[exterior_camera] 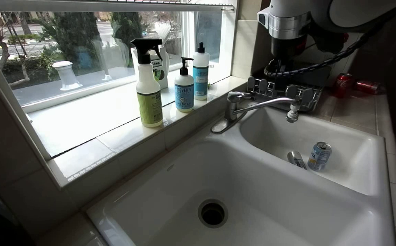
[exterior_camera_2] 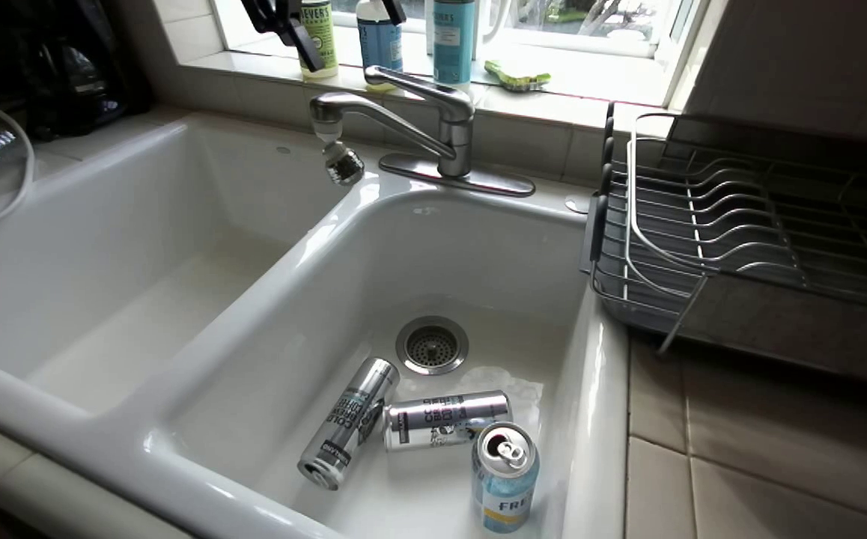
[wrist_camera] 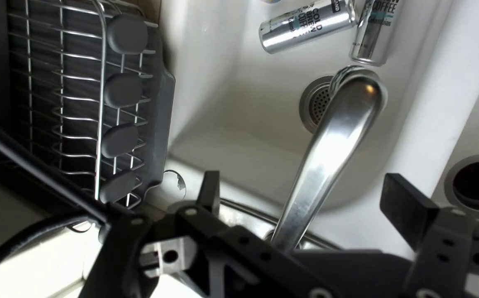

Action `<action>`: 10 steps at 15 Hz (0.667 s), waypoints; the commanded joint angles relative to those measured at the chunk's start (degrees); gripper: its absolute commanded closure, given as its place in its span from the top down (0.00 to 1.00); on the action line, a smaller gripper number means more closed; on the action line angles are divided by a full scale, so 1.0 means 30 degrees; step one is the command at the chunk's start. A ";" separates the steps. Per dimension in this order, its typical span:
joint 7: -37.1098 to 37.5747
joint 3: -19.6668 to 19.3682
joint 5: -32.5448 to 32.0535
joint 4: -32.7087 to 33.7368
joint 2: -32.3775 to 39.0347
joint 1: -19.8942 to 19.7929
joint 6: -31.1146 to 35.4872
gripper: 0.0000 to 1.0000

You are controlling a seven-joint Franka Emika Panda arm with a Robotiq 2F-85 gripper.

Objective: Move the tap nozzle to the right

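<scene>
Gripper [wrist_camera: 304,192]: fingers spread wide.
Wrist view: I see the spout [wrist_camera: 324,165] between them; its nozzle [exterior_camera_2: 344,163] hangs below.

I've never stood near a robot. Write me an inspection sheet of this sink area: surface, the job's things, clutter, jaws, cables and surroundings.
Surface: white double sink; a drain hole and a strainer visible.
Job's things: tap nozzle hangs from the tip of the spout.
Clutter: two silver cans lie and a blue can stands in the sink; two red cans sit on the tiled counter.
Jaws: open, standing apart on either side of the spout in the wrist view; anything held: nothing seen.
Cables: black cable loops beside the arm; what looks like a white cord curves near the sink.
Surroundings: dish rack beside the sink; four bottles on the window sill.
</scene>
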 commanded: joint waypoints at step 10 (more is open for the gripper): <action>-0.2718 -0.0029 -0.2237 0.1463 0.2987 0.0248 0.3864 1.00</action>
